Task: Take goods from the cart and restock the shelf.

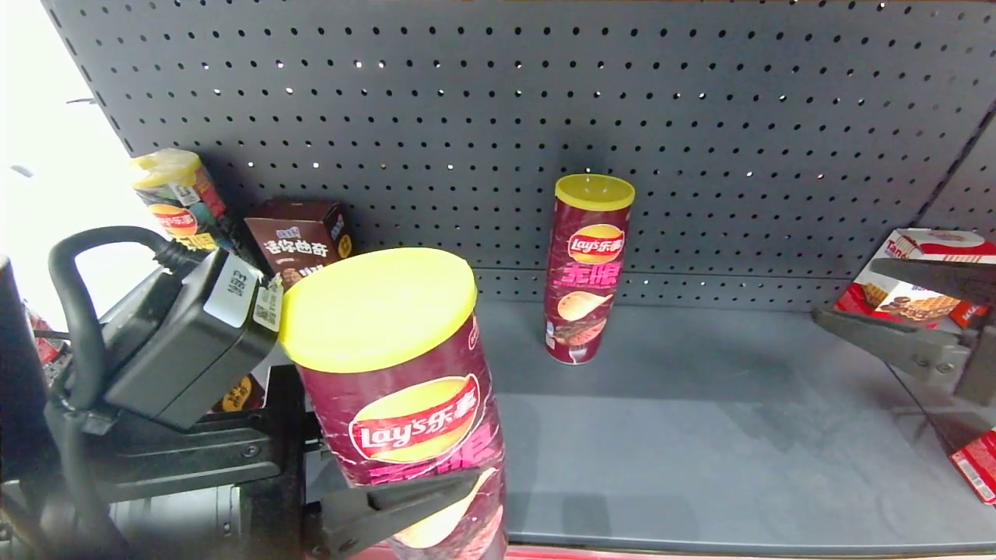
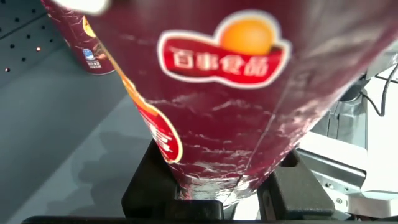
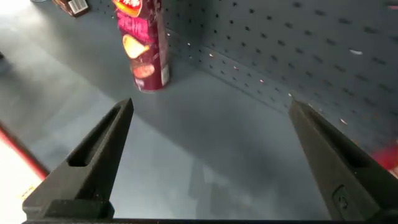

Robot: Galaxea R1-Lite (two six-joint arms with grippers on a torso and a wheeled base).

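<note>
At shelf front left, your left gripper (image 2: 221,196) is clenched on the lower body of a yellow-lidded maroon chip can (image 1: 389,373), held upright over the grey shelf (image 1: 700,435) edge. A matching can (image 1: 587,272) stands upright near the pegboard (image 1: 545,78), well apart. Your right gripper (image 3: 210,106) hangs at the right, released and empty. Rear left: a brown box (image 1: 299,233) and another can (image 1: 175,194), possibly leaning. Far right: a red-and-white box (image 1: 934,243).

Brand logo on near chip can (image 1: 405,404) at left, same logo on far chip can (image 1: 589,268), white characters on far-left brown box (image 1: 299,237), part lettering on right wafer box (image 1: 930,243).
</note>
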